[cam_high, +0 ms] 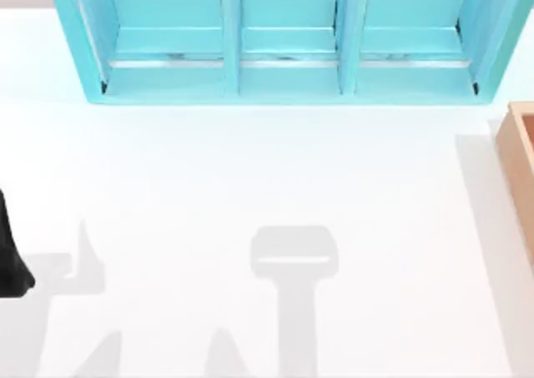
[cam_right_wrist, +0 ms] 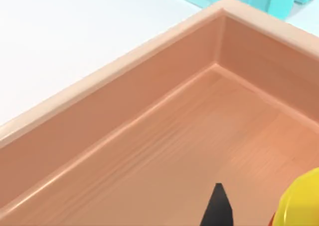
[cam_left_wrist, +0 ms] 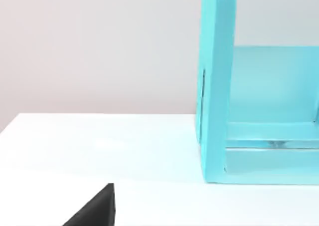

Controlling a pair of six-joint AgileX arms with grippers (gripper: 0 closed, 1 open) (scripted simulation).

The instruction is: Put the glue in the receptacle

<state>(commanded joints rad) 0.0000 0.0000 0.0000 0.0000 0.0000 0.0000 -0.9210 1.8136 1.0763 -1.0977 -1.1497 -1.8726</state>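
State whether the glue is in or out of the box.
Over the box, above its floor; the glue shows beside a fingertip. Resting or held: cannot tell.

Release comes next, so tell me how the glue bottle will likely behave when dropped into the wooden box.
The glue shows a rounded, glossy yellow side, so it may roll on landing. The receptacle has a flat floor and raised walls, which should contain it. It looks like stiff plastic, probably not fragile. A dark claw fingertip sits beside it.

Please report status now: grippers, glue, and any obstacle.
Right gripper fingertip over wooden box. Glue beside it, above box floor. Left arm parked at table's left edge. No obstacle seen.
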